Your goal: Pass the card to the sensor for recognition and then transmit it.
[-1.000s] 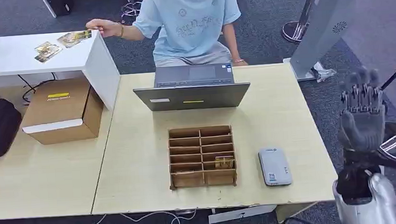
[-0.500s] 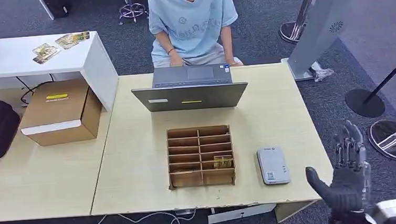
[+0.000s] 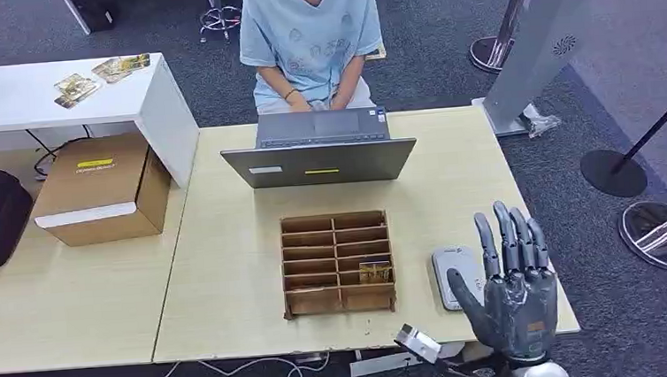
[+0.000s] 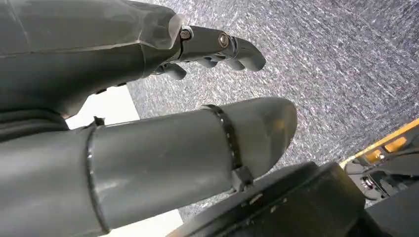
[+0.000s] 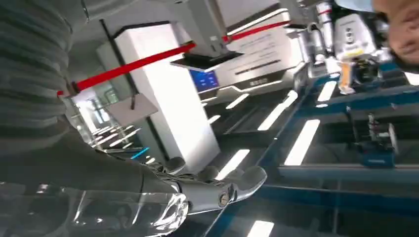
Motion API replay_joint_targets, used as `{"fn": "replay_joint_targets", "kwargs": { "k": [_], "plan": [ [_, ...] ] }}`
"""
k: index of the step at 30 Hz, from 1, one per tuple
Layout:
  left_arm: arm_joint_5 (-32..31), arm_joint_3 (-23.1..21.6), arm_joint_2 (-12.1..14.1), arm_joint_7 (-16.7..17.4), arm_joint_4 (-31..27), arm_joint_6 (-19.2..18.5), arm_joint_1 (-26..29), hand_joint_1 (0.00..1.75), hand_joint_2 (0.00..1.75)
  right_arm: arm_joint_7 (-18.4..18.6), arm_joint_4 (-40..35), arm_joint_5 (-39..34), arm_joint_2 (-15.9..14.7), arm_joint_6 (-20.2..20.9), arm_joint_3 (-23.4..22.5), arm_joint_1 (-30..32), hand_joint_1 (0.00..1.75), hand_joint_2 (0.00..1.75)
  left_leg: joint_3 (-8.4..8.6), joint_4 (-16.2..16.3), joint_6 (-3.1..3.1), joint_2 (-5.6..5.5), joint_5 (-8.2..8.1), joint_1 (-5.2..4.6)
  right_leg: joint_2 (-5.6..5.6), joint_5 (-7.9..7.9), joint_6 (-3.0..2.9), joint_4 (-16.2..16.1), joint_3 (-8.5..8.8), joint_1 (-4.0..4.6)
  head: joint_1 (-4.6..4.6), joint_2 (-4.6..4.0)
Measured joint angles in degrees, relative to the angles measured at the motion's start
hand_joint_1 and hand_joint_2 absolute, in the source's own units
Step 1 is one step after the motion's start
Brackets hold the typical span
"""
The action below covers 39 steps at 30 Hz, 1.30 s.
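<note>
Right hand (image 3: 510, 296) raised at the table's near right corner, fingers spread and upright, holding nothing. Left hand (image 4: 148, 118) hanging over carpet, fingers loosely apart, empty. Just beyond the right hand, grey sensor (image 3: 456, 273). Left of that, card (image 3: 376, 272) standing in the cardboard organizer (image 3: 338, 263). Likely thin, light, stiff, slick: best pinched by its exposed top edge.

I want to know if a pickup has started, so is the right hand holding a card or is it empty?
Empty. The right hand is raised with fingers spread and nothing in them; the card sits in the box.
</note>
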Motion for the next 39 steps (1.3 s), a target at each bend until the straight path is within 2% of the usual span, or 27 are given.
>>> {"fn": "replay_joint_targets", "kwargs": {
  "k": [2, 5, 7, 9, 13, 17, 32, 35, 39],
  "plan": [
    [-0.24, -0.07, -0.02, -0.02, 0.0, -0.24, -0.09, 0.0, 0.0, 8.3, 1.95, 0.86, -2.24, 0.0, 1.8, -0.44, 0.0, 1.75, -0.04, 0.0, 0.0, 0.0, 0.0, 0.0, 0.01, 0.01, 0.01, -0.01, 0.04, 0.0, 0.0, 0.0],
    [-0.37, -0.17, 0.0, -0.02, 0.0, -0.7, -0.5, 0.0, 0.0, 28.69, 10.22, 1.05, -8.85, 0.28, 10.1, -3.67, 0.0, 1.75, -0.02, 0.0, 0.01, 0.11, 0.0, -0.03, 0.09, 0.12, 0.03, -0.03, 0.01, -0.02, 0.06, 0.0],
    [-0.61, -0.17, 0.07, -0.02, 0.0, -0.79, -0.68, 0.0, 0.0, 35.98, 15.18, 1.16, -11.59, 1.24, 17.38, -5.57, 0.0, 1.75, 0.02, 0.01, 0.01, 0.13, 0.0, -0.03, 0.13, 0.15, 0.04, -0.03, 0.0, -0.02, 0.07, 0.0],
    [-0.85, -0.17, 0.07, -0.02, 0.0, -0.87, -0.8, 0.0, 0.0, 39.88, 18.51, 1.19, -13.2, 4.45, 23.83, -7.04, 0.0, 1.75, 0.04, 0.01, 0.01, 0.11, 0.0, -0.03, 0.11, 0.16, 0.03, -0.03, -0.02, -0.02, 0.0, 0.0],
    [-1.01, -0.17, 0.07, 0.13, 0.0, -1.03, -0.81, 0.0, 0.0, 42.64, 21.55, 1.16, -15.74, 9.39, 31.45, -9.37, 0.0, 1.75, 0.02, 0.0, -0.03, 0.09, 0.03, 0.04, 0.11, 0.15, 0.01, 0.01, -0.05, 0.0, 0.0, 0.0],
    [-1.51, -0.26, 0.05, 0.2, 0.0, -1.05, -0.87, 0.0, 0.0, 42.71, 21.71, 1.19, -17.29, 10.49, 34.67, -10.83, 0.0, 1.75, 0.01, 0.0, -0.03, 0.1, 0.03, 0.03, 0.13, 0.15, 0.01, 0.01, -0.07, 0.0, 0.0, 0.0],
    [-4.17, -1.88, 0.0, 0.88, 0.0, -2.93, -1.6, 0.0, 0.0, 41.44, 18.6, 1.16, -19.28, 11.17, 35.3, -11.14, 0.0, 1.75, 0.02, 0.01, -0.03, 0.11, 0.03, 0.0, 0.14, 0.16, 0.02, -0.01, -0.07, -0.01, 0.0, 0.0],
    [-4.61, -2.21, -0.02, 0.9, 0.0, -3.06, -1.65, 0.0, 0.0, 41.81, 17.66, 1.19, -19.5, 12.15, 35.22, -11.08, 0.0, 1.75, 0.02, 0.01, -0.03, 0.11, 0.03, 0.0, 0.14, 0.16, 0.01, -0.01, -0.07, -0.01, 0.0, 0.0],
    [-5.05, -2.6, -0.02, 0.99, 0.0, -3.1, -1.71, 0.0, 0.0, 40.62, 15.55, -0.1, -19.65, 16.76, 33.93, -10.15, 0.0, 1.75, 0.01, 0.01, -0.03, 0.1, 0.03, 0.0, 0.13, 0.16, 0.01, -0.01, -0.07, -0.01, 0.0, 0.0]
  ]
}}
